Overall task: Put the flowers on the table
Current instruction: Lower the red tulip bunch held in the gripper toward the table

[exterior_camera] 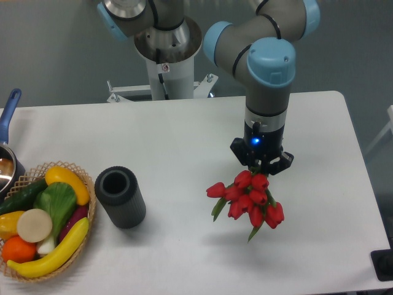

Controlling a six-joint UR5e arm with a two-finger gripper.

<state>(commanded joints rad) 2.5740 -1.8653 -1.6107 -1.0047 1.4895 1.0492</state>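
The flowers [250, 198] are a bunch of red tulips with green leaves, right of the middle of the white table [184, 141]. My gripper [260, 168] points down right over the bunch and is shut on it at its upper end. The buds cover the fingertips. The bunch hangs tilted toward the camera, and its leaf tips point down-left. I cannot tell whether the lower end touches the tabletop.
A dark grey cylindrical vase [120, 196] stands left of the flowers. A wicker basket [91, 212] of fruit and vegetables sits at the front left. A pot with a blue handle [7, 117] is at the left edge. A black object [384, 264] is at the front right corner.
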